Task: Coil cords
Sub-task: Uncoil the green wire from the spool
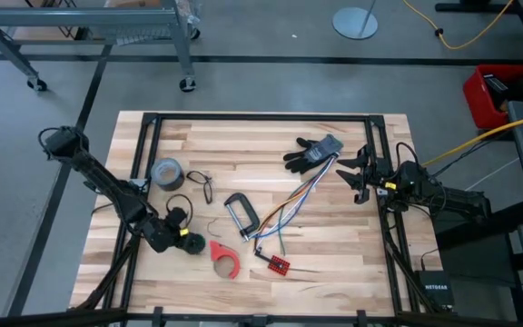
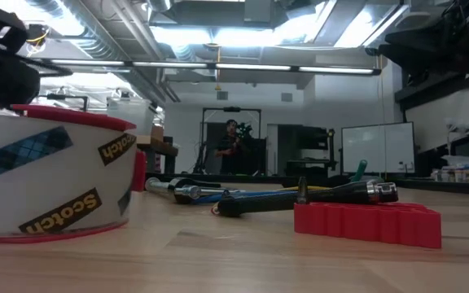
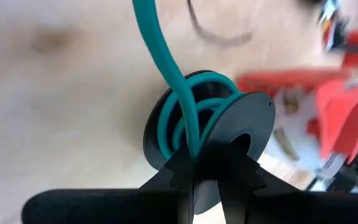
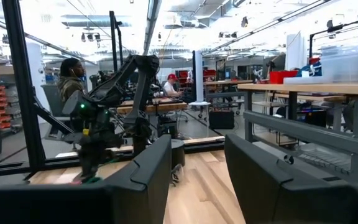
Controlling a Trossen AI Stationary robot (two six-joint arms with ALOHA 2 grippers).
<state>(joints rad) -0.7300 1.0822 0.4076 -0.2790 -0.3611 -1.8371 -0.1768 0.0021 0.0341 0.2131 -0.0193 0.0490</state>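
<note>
The cord shows in the left wrist view as a green cord wound on a small black round coil [image 3: 213, 121]. Its green tail [image 3: 157, 43] runs away from the coil and out of the picture. My left gripper [image 3: 207, 180] is shut on this coil; in the high view it is at the table's near left [image 1: 192, 242], next to a red tape dispenser [image 1: 225, 257]. My right gripper [image 1: 357, 173] is open and empty at the table's right side, beside a black glove [image 1: 314, 153]. It also shows open in the right wrist view [image 4: 197, 174]. My left gripper pinches the coil between its two fingers at the coil's near rim [image 3: 197, 149], where the green tail leaves the windings. The fingertips [image 3: 179, 177] close on either side of the black disc's edge. Whether the coil rests on the table, I cannot tell.
A grey tape roll [image 1: 166, 173], a loop of thin dark wire [image 1: 202, 186], a C-clamp [image 1: 241, 213] and a multicoloured wire bundle [image 1: 293, 204] with a small red board [image 1: 278, 263] lie mid-table. The Scotch dispenser fills the low view's left [image 2: 47, 179]. A person stands in the room behind [image 4: 70, 78].
</note>
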